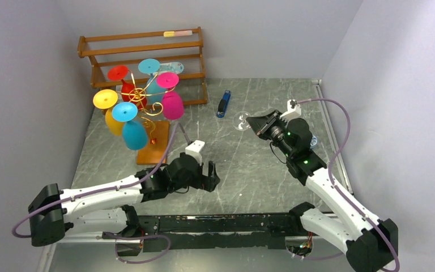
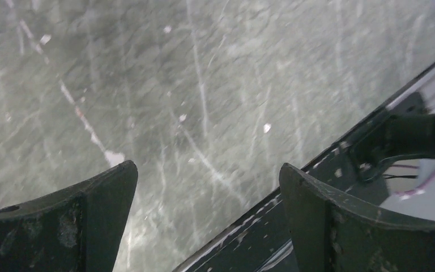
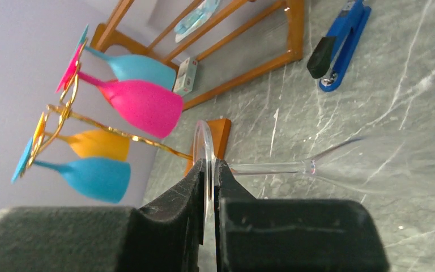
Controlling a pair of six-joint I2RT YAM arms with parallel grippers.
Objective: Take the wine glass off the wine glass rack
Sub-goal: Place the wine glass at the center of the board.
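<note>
The gold wire wine glass rack (image 1: 145, 109) stands on its orange-brown wooden base (image 1: 153, 148) at the left, with several coloured glasses hanging from its arms. My right gripper (image 1: 256, 122) is shut on the foot of a clear wine glass (image 1: 239, 121) and holds it clear of the rack, over the table's middle. In the right wrist view the clear wine glass (image 3: 317, 166) lies sideways, its foot pinched between the fingers (image 3: 190, 187). The rack (image 3: 90, 122) shows beyond it. My left gripper (image 1: 210, 177) is open and empty, low over the table.
A brown slatted shelf rack (image 1: 147, 54) stands against the back wall behind the gold rack. A blue stapler (image 1: 223, 104) lies on the grey marbled table (image 1: 260, 164). Walls close in on the left, back and right. The arms' black base rail (image 2: 294, 226) runs along the near edge.
</note>
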